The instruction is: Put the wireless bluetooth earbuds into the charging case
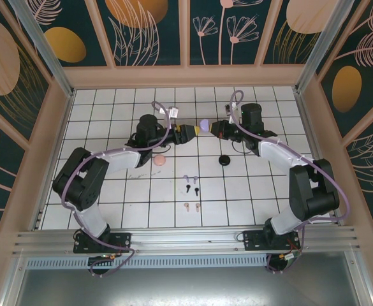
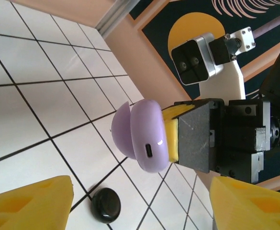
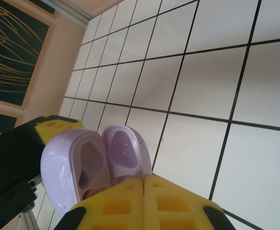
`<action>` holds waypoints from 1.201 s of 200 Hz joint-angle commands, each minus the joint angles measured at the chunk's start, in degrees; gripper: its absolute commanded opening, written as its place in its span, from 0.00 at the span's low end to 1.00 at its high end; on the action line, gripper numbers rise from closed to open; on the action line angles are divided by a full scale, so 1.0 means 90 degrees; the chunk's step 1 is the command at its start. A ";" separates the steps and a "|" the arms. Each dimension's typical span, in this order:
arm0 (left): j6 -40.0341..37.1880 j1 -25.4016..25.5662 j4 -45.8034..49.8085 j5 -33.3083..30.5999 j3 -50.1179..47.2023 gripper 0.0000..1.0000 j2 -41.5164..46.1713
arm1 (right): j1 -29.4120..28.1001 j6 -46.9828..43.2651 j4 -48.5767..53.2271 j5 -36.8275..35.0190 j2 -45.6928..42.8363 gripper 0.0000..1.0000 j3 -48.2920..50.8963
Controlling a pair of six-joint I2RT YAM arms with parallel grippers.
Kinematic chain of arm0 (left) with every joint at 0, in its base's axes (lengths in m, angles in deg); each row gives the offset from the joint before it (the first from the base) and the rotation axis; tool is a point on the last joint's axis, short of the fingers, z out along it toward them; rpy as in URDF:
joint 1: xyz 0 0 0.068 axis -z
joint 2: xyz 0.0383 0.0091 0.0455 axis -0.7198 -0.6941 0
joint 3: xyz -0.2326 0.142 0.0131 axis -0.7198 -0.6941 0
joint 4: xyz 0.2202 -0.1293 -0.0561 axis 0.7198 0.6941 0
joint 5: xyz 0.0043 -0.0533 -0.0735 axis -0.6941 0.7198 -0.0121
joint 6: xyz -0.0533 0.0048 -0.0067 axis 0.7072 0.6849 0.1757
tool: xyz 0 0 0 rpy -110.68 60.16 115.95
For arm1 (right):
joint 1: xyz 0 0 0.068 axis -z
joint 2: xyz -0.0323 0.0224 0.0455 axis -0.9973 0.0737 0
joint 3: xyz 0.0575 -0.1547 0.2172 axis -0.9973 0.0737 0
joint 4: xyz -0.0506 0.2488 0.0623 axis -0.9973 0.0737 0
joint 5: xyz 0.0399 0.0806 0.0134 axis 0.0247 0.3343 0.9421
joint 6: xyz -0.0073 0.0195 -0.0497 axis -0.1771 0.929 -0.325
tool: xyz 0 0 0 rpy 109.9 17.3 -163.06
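Right claw (image 3: 143, 182), yellow pads pressed together, pinches the open lilac clamshell charging case (image 3: 89, 165) by its edge, above the white grid-tiled desk (image 1: 250, 191). Left claw (image 1: 194, 132) faces it just beside the case, fingers spread wide. Six tiny stemmed earbuds (image 1: 188, 189), in lilac, black and pink pairs, lie on the desk nearer the arm bases. A round pink case (image 1: 159, 161) and a round black case (image 1: 224, 160) flank them.
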 commanded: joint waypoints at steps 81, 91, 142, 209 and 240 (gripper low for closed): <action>-0.2363 -0.0292 0.3331 -0.0872 0.1126 0.85 0.0636 | -0.0005 -0.0724 0.0772 -0.0866 0.0299 0.00 -0.1030; -0.2645 -0.0356 0.3724 -0.0823 0.1400 0.85 0.0543 | -0.0009 -0.0812 0.0873 -0.0916 0.0284 0.00 -0.1095; -0.3784 -0.0549 0.5397 -0.0383 0.2717 0.86 -0.0087 | -0.0012 -0.1250 0.1329 -0.1285 0.0255 0.00 -0.1291; -0.4560 -0.0664 0.6746 0.0271 0.4076 0.87 -0.0738 | -0.0345 -0.2059 0.1624 -0.1861 0.0251 0.00 -0.1291; -0.4844 -0.0665 0.7257 0.0639 0.4472 0.87 -0.0990 | -0.0702 -0.2564 0.1777 -0.2215 0.0261 0.00 -0.1385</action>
